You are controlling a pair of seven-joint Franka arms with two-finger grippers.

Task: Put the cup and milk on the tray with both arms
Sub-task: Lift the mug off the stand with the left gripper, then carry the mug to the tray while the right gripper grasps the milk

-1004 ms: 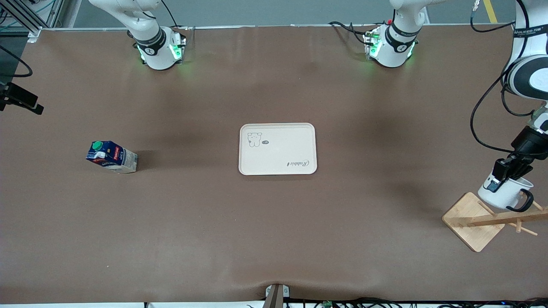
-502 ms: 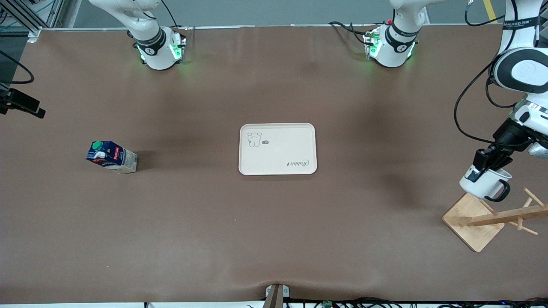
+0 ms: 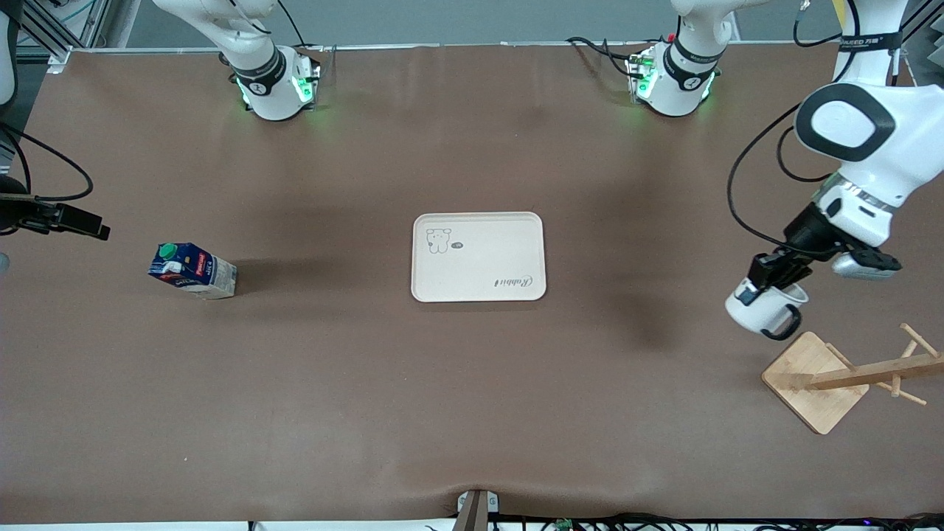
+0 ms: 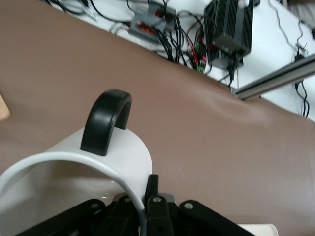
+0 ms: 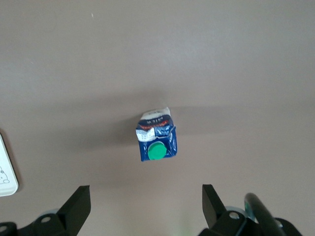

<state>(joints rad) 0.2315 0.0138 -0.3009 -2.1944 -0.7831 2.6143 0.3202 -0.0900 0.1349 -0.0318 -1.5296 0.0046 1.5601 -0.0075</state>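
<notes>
1. A brown mat (image 3: 472, 383) is covering the whole table, creased at its front edge; cables and a black box (image 4: 229, 29) are lying past the table's edge.
2. The left gripper (image 3: 771, 276) is clamping the rim of the cup (image 3: 759, 313), carrying it over bare mat near the wooden rack (image 3: 841, 376).
3. The right gripper (image 5: 145, 206) is hanging wide open over the milk (image 3: 193, 271), which is standing toward the right arm's end.
4. The tray (image 3: 478, 257) is lying mid-table, holding nothing.
</notes>
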